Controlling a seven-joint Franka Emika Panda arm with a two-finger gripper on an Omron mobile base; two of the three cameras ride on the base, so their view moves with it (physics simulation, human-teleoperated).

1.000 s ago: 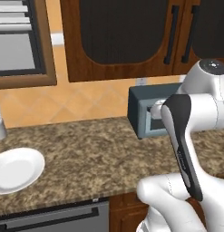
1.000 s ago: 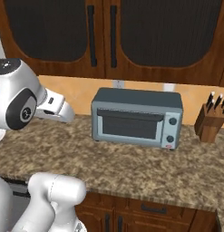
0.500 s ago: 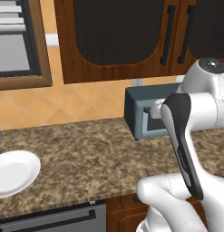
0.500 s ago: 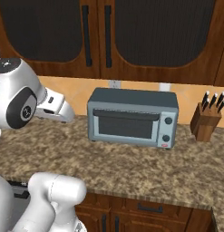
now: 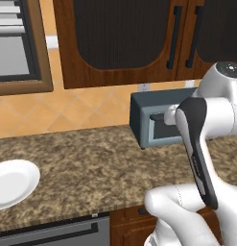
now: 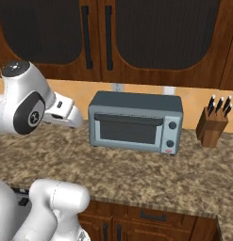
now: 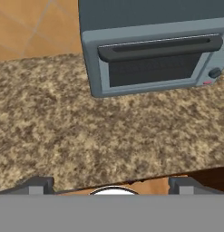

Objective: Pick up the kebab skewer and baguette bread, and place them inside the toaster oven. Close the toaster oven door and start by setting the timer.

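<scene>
The blue-grey toaster oven (image 6: 134, 122) stands at the back of the granite counter, and its left part (image 5: 148, 122) shows past my arm. Its door (image 7: 152, 68) is shut, with the dark bar handle (image 7: 158, 47) along the top and the knobs (image 6: 172, 134) on the right. My gripper (image 7: 112, 186) hovers over the counter in front of the oven's left side. It is open and empty, and its fingertips (image 7: 38, 185) stand far apart. A white plate (image 5: 29, 168) lies at the far left with nothing visible on it. The kebab skewer and the baguette bread are out of view.
A wooden knife block (image 6: 213, 126) stands to the right of the oven. Dark wood wall cabinets (image 6: 137, 33) hang above the counter. A window with blinds and a wooden frame (image 5: 17, 53) sits on the wall at the left. A drawer front (image 5: 53, 233) runs below the counter edge.
Both base views have slid a little: the oven, knife block and plate sit further left in the pictures, so the camera has moved right. The gripper has stayed open.
</scene>
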